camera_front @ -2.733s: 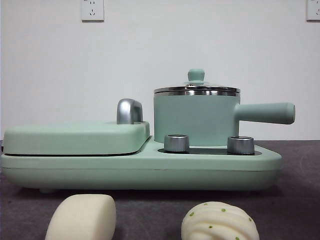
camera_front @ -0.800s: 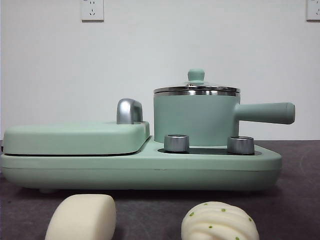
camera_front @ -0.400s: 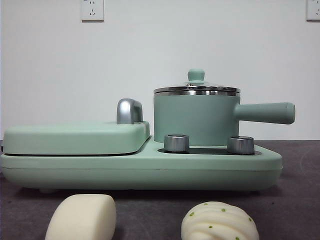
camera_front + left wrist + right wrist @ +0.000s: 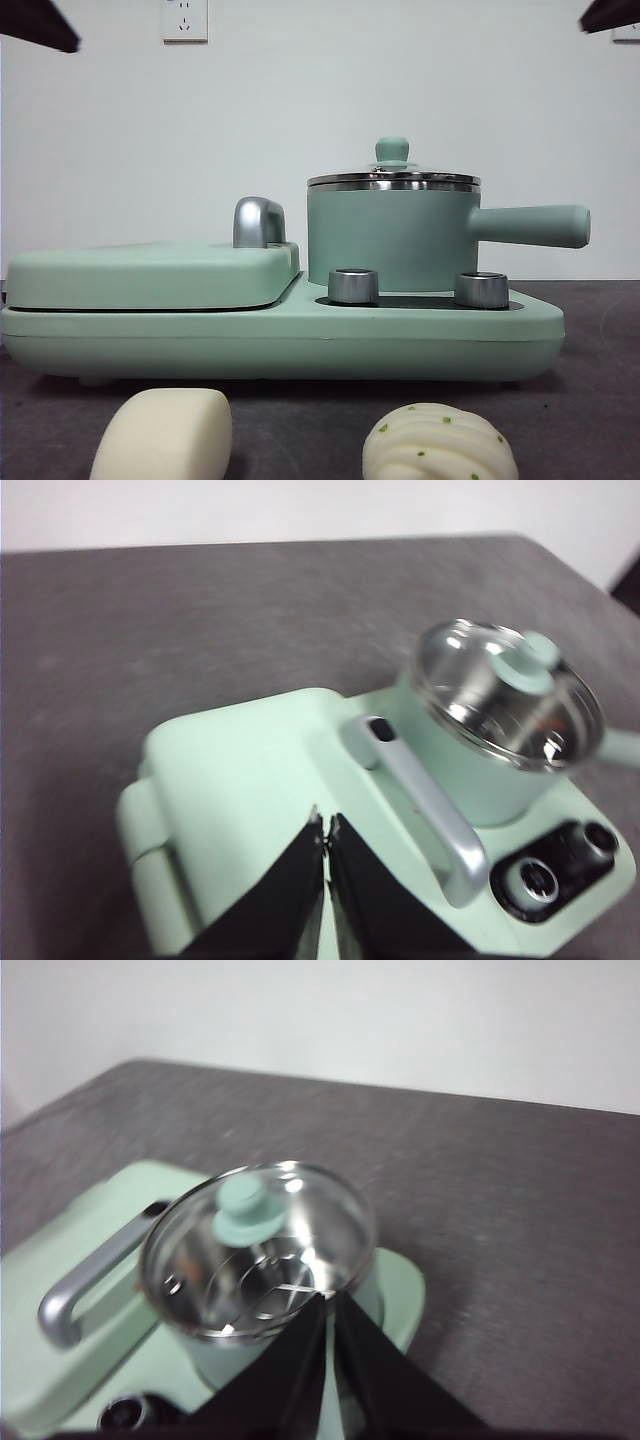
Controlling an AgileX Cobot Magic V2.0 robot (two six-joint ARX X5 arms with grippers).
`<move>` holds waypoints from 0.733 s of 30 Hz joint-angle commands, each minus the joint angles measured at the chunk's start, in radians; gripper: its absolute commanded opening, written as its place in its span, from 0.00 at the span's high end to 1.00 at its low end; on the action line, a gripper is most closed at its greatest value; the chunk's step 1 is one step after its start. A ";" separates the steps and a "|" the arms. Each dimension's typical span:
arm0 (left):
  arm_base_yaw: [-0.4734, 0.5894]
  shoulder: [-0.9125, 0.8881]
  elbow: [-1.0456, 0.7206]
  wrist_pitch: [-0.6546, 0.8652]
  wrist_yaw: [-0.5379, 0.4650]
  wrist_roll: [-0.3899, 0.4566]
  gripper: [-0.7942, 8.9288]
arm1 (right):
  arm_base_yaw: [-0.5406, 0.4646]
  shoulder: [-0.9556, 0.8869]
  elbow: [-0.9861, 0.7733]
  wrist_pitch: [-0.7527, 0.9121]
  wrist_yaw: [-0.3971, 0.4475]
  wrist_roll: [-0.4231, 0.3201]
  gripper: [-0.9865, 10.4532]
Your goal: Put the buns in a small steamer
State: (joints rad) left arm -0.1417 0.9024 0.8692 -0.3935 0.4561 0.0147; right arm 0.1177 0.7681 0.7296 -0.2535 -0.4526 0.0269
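Two cream-white buns lie on the dark table at the front: a smooth loaf-shaped bun on the left and a twisted bun with green flecks on the right. The small steamer, a mint-green pot with a glass lid and green knob, stands on its base with the lid on; it also shows in the left wrist view and the right wrist view. My left gripper is shut, high above the griddle. My right gripper is shut, high above the pot. Neither holds anything.
The flat mint-green griddle with a chrome handle sits left of the pot on the shared base. Two steel knobs face front. The pot's straight handle sticks out right. Black arm tips show at both top corners.
Black arm tips have come into the front view at both top corners. The pot, the lid and both buns have not moved.
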 commanded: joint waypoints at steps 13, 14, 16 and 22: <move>-0.112 0.033 0.024 0.021 0.010 0.190 0.63 | 0.207 0.061 0.018 -0.040 0.035 -0.295 0.69; -0.118 0.033 0.024 0.021 0.010 0.190 0.63 | 0.207 0.061 0.018 -0.038 0.035 -0.295 0.69; -0.130 0.033 0.024 0.021 0.010 0.190 0.63 | 0.207 0.060 0.018 -0.031 0.039 -0.295 0.69; -0.201 0.058 0.024 0.079 0.010 0.190 0.63 | 0.207 0.060 0.018 -0.025 0.071 -0.296 0.69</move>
State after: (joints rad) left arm -0.3351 0.9428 0.8742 -0.3336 0.4618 0.1925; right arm 0.3199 0.8257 0.7300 -0.2874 -0.3862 -0.2615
